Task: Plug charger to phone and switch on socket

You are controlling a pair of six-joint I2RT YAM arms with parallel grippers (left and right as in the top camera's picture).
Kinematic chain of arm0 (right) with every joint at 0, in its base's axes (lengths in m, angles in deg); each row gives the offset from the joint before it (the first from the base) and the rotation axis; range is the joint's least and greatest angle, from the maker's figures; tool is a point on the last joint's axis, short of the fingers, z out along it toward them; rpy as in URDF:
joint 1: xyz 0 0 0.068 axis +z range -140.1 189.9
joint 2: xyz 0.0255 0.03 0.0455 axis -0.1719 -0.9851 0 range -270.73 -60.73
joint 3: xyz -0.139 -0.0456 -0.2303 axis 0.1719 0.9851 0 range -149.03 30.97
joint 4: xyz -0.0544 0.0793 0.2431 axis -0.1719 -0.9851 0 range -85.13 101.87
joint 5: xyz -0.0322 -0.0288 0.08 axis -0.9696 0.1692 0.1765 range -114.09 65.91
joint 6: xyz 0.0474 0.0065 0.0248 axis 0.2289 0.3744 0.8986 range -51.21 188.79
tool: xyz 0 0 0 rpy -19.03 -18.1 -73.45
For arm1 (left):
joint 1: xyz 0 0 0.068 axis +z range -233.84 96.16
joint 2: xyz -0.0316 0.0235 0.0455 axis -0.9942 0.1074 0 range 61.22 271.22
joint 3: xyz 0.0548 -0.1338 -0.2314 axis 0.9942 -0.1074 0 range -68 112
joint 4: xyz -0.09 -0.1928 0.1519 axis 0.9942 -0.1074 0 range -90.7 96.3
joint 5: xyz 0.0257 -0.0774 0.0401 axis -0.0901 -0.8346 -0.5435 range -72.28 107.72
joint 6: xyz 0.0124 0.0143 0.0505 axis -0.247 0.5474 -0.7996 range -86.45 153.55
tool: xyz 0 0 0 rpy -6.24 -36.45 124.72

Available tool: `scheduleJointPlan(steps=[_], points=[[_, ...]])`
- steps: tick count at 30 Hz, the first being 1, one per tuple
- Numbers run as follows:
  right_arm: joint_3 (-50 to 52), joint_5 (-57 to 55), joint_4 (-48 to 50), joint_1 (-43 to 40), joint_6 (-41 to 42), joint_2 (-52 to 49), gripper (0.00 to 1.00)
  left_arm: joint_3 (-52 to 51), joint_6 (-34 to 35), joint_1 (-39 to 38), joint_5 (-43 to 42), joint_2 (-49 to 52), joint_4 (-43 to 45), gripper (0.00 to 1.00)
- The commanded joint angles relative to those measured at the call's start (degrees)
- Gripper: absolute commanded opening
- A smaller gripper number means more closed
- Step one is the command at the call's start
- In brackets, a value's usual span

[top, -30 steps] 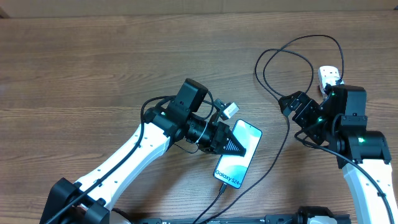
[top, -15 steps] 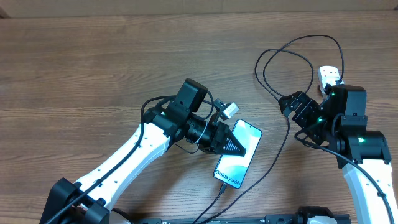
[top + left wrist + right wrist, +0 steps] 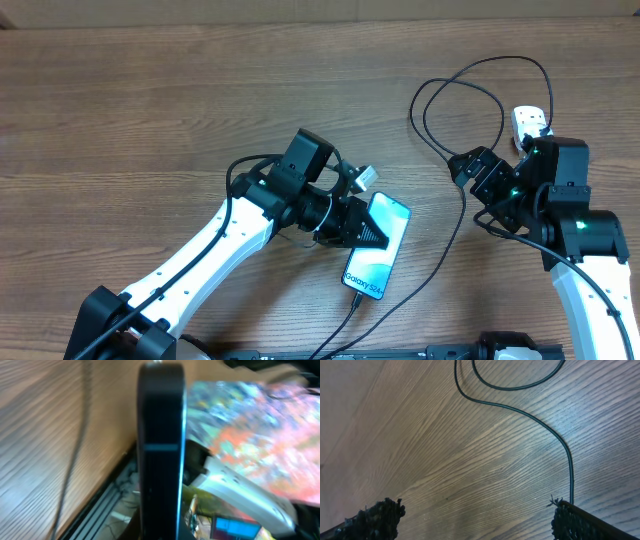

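Observation:
My left gripper is shut on the phone, which shows its blue-teal screen and is tilted up on one long side near the table's middle. In the left wrist view the phone stands edge-on as a dark bar between my fingers. The thin black charger cable loops across the right side, and its end meets the phone's bottom edge. The white socket lies at the far right, mostly hidden by my right arm. My right gripper is open and empty above the cable.
The wood table fills the view. Cable loops lie left of the socket. A dark rail runs along the table's front edge. My right fingertips hover over bare wood.
My left gripper has rolled and the phone has tilted a little, shifting slightly left. The right arm has not moved.

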Motion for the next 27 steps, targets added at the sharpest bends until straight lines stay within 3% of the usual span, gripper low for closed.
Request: scheduleJointPlan(steps=[1, 6, 13, 27], points=[[-1.1, -0.8, 0.1, -0.1, -0.7, 0.5, 1.0, 0.1, 3.0, -0.8, 10.5, -0.8, -2.8, 0.04], [-1.1, -0.8, 0.1, -0.1, -0.7, 0.5, 1.0, 0.1, 7.1, -0.8, 23.2, -0.8, -8.5, 0.04], [-1.1, -0.8, 0.1, -0.1, -0.7, 0.5, 1.0, 0.1, 11.5, -0.8, 34.9, -0.8, -13.6, 0.04], [-1.1, -0.8, 0.1, -0.1, -0.7, 0.5, 1.0, 0.1, 13.4, -0.7, 45.9, -0.8, -16.2, 0.04]])
